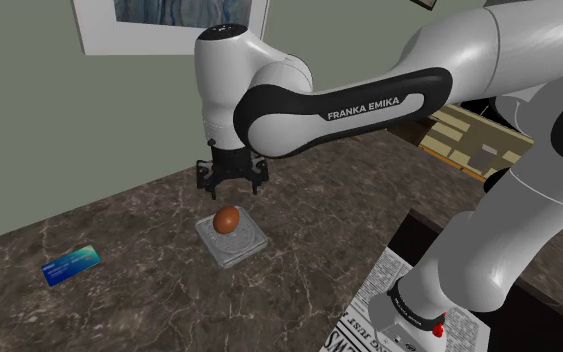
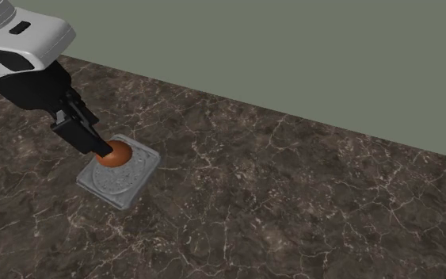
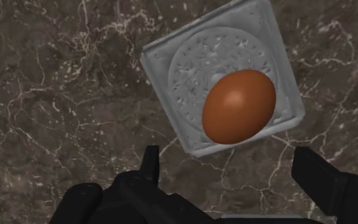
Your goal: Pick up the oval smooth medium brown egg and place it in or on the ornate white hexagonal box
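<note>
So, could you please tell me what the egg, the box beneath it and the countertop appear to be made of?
The egg: smooth brown shell with a soft sheen, judging by its faint highlight. The box: pale grey, matte, with raised ornament; perhaps plaster or carved stone, hard to say. The countertop: dark stone, marble-like, given its pale veins.

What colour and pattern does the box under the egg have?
The box is pale grey-white with a raised round relief; clearest in the wrist view.

FRANKA EMIKA stands in white capitals on the arm's (image 1: 364, 108) dark band (the newspaper's (image 1: 369, 312) print is mostly unreadable).
</note>
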Tool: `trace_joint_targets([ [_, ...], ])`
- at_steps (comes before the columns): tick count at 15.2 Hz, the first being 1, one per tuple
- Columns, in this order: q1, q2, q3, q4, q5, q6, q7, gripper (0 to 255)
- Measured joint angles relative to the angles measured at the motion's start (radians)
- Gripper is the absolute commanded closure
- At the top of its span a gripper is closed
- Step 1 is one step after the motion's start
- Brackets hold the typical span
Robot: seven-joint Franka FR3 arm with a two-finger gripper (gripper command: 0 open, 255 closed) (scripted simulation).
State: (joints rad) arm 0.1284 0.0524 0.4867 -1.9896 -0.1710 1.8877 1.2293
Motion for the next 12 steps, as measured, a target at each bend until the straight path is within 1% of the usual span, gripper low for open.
trace_joint_targets([
  [2, 0.001, -0.003, 0.001, 0.013, 0.003, -0.016, -0.002, 0],
  [5, 0.005, -0.006, 0.005, 0.093, 0.009, -0.097, -0.009, 0],
  [6, 0.007, -0.008, 0.006, 0.106, 0.01, -0.112, -0.008, 0],
  [12, 0.008, -0.008, 0.008, 0.117, 0.011, -0.125, -0.008, 0],
])
